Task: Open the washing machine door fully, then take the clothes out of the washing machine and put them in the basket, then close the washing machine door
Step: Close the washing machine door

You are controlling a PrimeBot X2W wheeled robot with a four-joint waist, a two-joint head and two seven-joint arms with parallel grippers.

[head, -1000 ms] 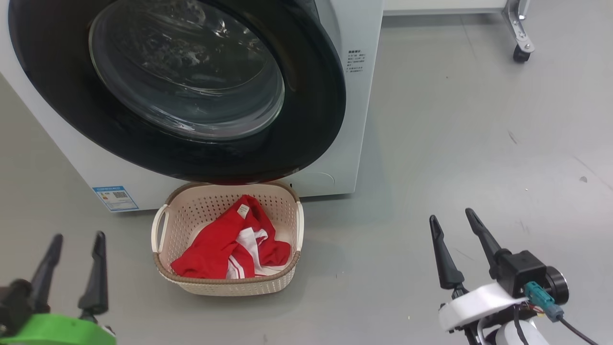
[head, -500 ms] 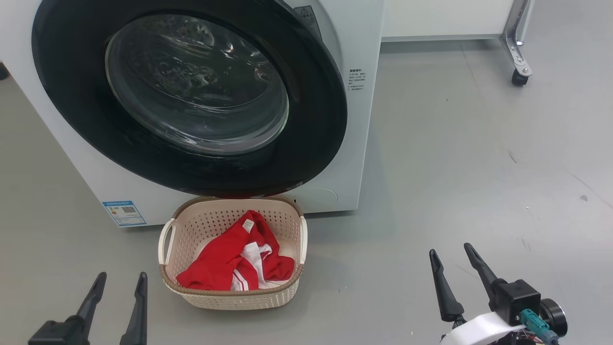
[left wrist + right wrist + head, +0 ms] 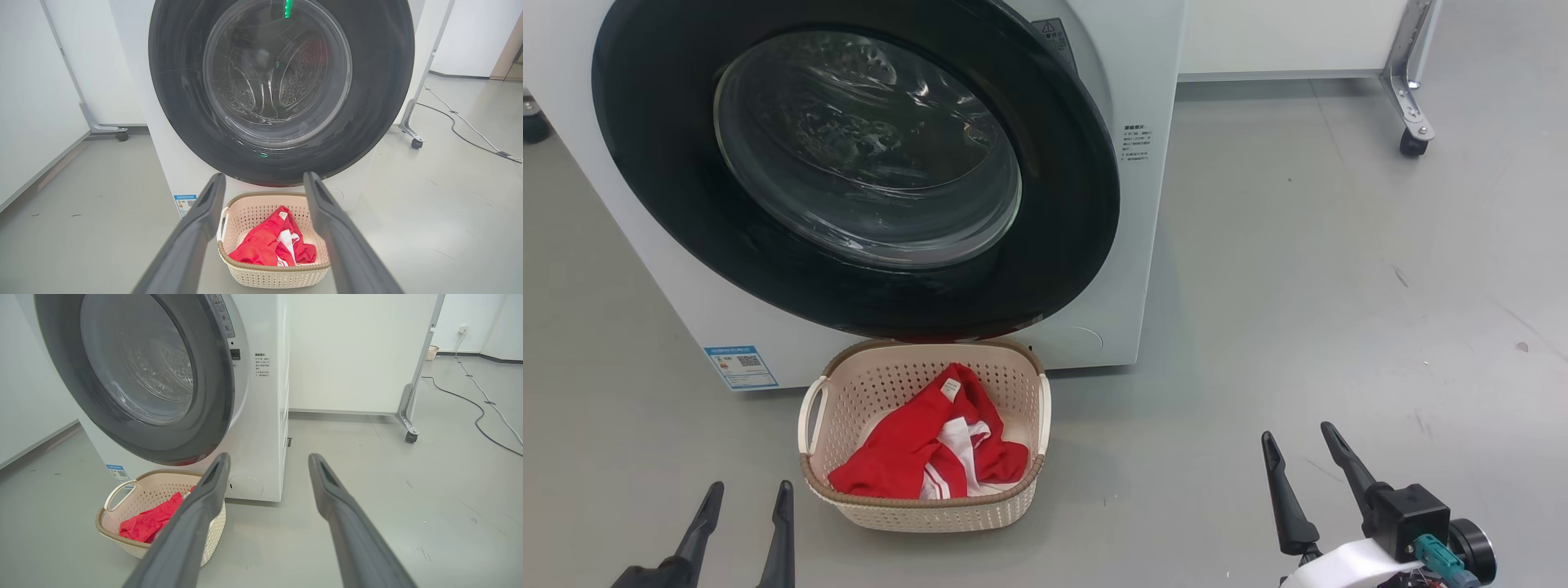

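Note:
The washing machine (image 3: 1143,245) (image 3: 265,437) fills the upper left. The washing machine door (image 3: 1062,245) (image 3: 380,81) (image 3: 212,416) is ajar, its right edge off the front, drum visible through the glass; it is not latched. In front of it on the floor stands the basket (image 3: 931,510) (image 3: 273,267) (image 3: 110,531) holding the red clothes (image 3: 907,457) (image 3: 261,249) (image 3: 147,524). My left gripper (image 3: 752,485) (image 3: 264,174) is open and empty, just left of the basket. My right gripper (image 3: 1297,430) (image 3: 269,455) is open and empty, well right of it.
A blue sticker (image 3: 740,367) marks the machine's lower left corner. Metal frame legs on castors (image 3: 1411,139) (image 3: 121,136) stand right and left of the machine by white panels. Cables (image 3: 482,408) trail over the grey floor at the far right.
The head camera has shifted, so the whole scene sits lower. My left gripper has drawn back and rightward, nearer the basket; the right one has sunk a little. Door, basket and clothes are unmoved.

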